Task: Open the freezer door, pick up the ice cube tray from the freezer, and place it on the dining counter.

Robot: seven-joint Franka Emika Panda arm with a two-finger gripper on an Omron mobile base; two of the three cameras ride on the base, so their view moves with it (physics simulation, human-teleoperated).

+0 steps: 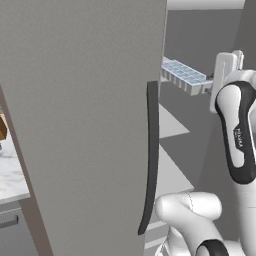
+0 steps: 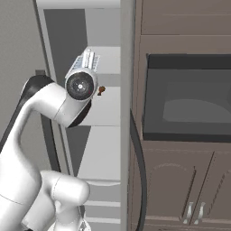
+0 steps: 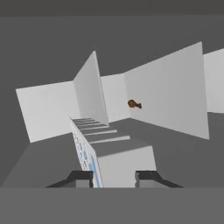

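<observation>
One tall grey freezer door point(image 1: 85, 125) stands swung open on the left, its long dark handle point(image 1: 150, 160) along its near edge. Beyond it, inside the freezer compartment point(image 2: 106, 135), pale shelves recede to the far wall, where a small brown item point(image 3: 134, 104) sits. Between them the gripper point(image 3: 113, 178) is clamped on the ice cube tray point(image 1: 185, 75), which it holds off the shelves, tilted.

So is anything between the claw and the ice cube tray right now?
Nothing visible. In the hand view the claw is already closed on the end of the pale blue-grey gridded ice cube tray, inside the open freezer past the tall grey freezer door.
</observation>
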